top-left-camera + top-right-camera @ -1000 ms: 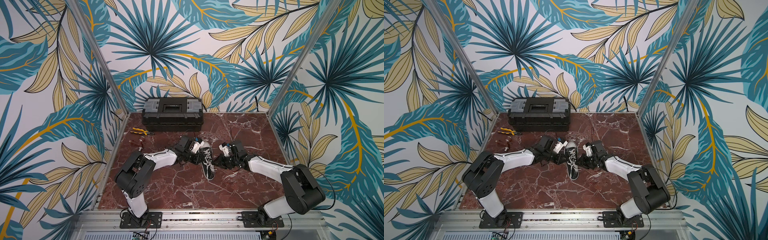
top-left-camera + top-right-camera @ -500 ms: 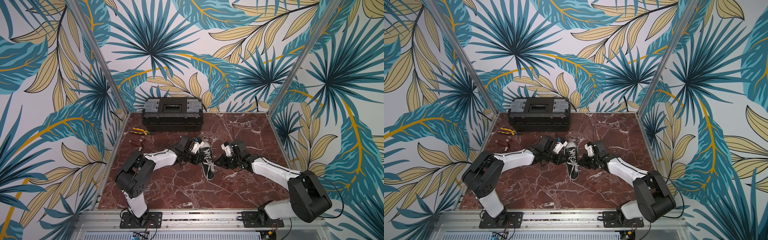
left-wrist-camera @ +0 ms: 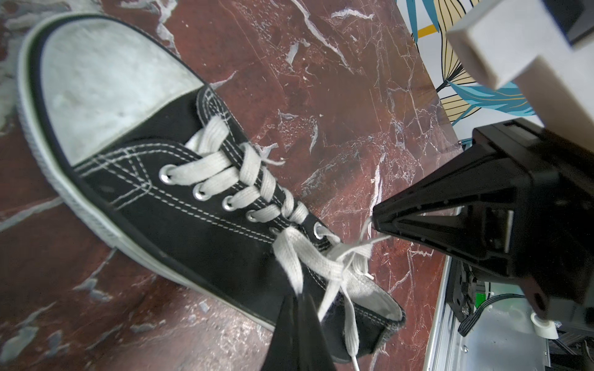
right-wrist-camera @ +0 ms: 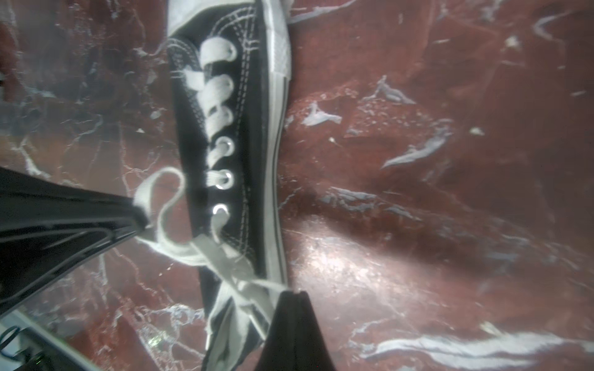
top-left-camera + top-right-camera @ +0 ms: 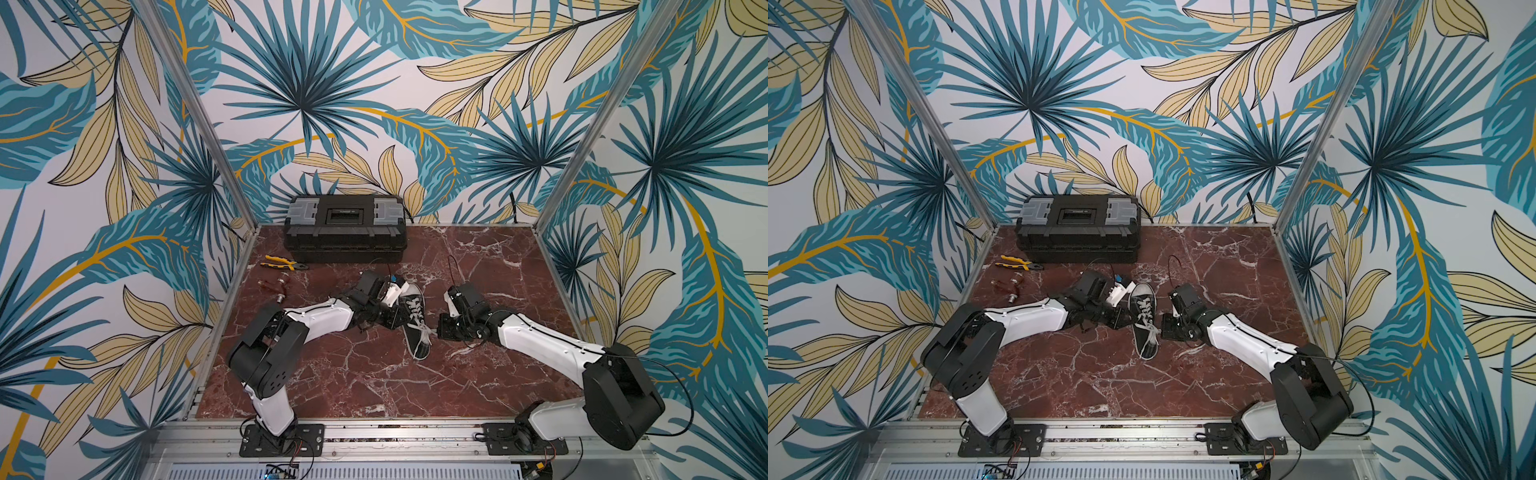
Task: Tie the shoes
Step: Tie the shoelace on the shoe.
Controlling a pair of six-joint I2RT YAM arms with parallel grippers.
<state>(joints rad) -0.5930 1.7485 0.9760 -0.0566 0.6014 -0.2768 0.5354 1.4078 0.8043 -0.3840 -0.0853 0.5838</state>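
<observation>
Sneaker [image 5: 415,322] inspected from the grip points outward. We find the left gripper [image 3: 297,297] with its jaws pressed together on a flat white strand of the laces [image 3: 225,180], just off the sneaker's left side, level with the top eyelets. The right gripper [image 4: 291,295] is likewise closed on the laces, pinching a thinner strand that runs taut from where the strands cross above the top eyelets. In the right wrist view a loop of lace curls at the left gripper's tip. Both sets of fingers are black and wedge-shaped, tapering to a narrow tip. We count two grippers, one sneaker, one toolbox [image 5: 345,232] and one pair of pliers [image 5: 282,262]. The sneaker is black canvas with white double stitching, metal eyelets, a scuffed white toe cap [image 3: 106,86] and a white sole edge [image 4: 278,128]. It stands on its sole mid-table between the two grippers, toe toward the toolbox. The table [image 5: 374,382] is glossy red-brown marble pattern with white veins. The toolbox is black, rectangular and closed, with grey latches, and sits at the far edge. The yellow-handled pliers lie just beside it on the left arm's side.
</observation>
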